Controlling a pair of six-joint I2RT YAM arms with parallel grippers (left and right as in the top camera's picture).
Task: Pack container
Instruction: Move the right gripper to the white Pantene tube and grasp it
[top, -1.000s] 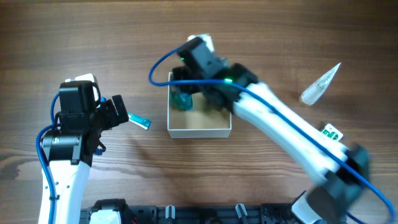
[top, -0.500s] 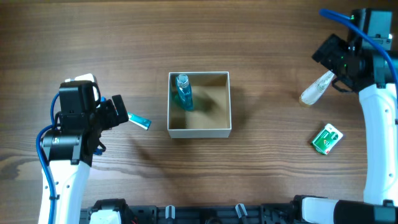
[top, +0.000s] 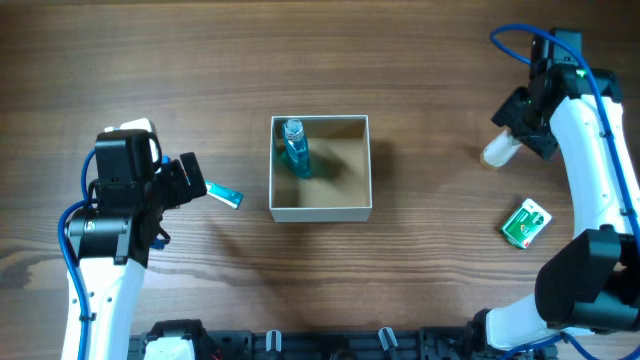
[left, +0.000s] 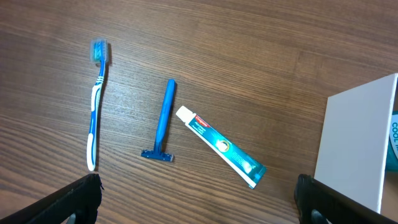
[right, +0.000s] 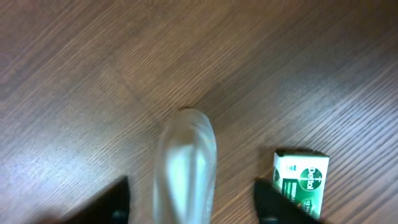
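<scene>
Left end effector spread wide, right one half open; container sits mid-bench with one bottle in it.

I see the container (top: 320, 211) at the centre of the wood-grain bench (top: 200, 60): square, shallow, white outer walls, tan cardboard floor, with a translucent blue bottle (top: 294, 150) against its left wall. The right end effector (right: 193, 202) is half open and closing, and straddles a clear, glossy, rounded tube (right: 185, 155), not touching it; a green printed carton (right: 300, 178) lies just beside. The left end effector (left: 199, 202) is wide open, gripping nothing. Below it lie a flat toothpaste tube (left: 219, 147), a blue plastic razor (left: 163, 121) and a blue-white toothbrush (left: 94, 106), all apart.
</scene>
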